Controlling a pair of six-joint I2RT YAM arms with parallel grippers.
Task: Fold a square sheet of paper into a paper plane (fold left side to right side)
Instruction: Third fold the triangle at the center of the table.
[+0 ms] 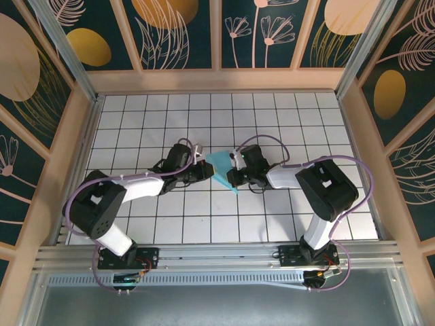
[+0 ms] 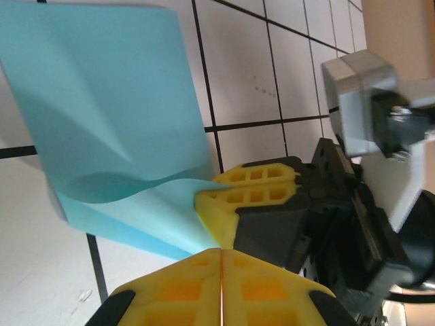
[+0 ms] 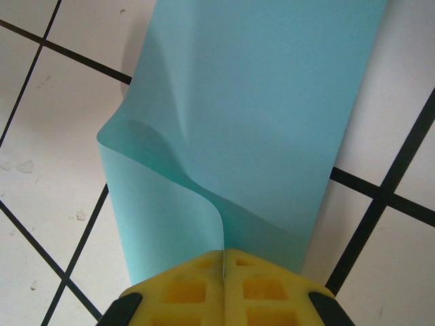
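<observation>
One thin, plain turquoise-blue sheet of paper is counted, along with two black-and-white robot arms, each ending in one gripper with two yellow ribbed fingers. The sheet is laid on the white table top ruled with black grid lines, between the two grippers near the middle of the grid.

In the right wrist view, the right gripper is seen clenched, with its fingers pressed flat together. An upturned edge of the sheet is pinched in the seam between them, and the rest is spread away from the fingertips over the tiles, with one layer curled up in a soft wave.

In the left wrist view, the left gripper is seen closed as well, only a hairline seam being left between its fingers. A corner of the sheet is brought right up to their tips, but it cannot be told whether it is caught there. The right gripper is seen just beyond, clamped on the raised fold.
</observation>
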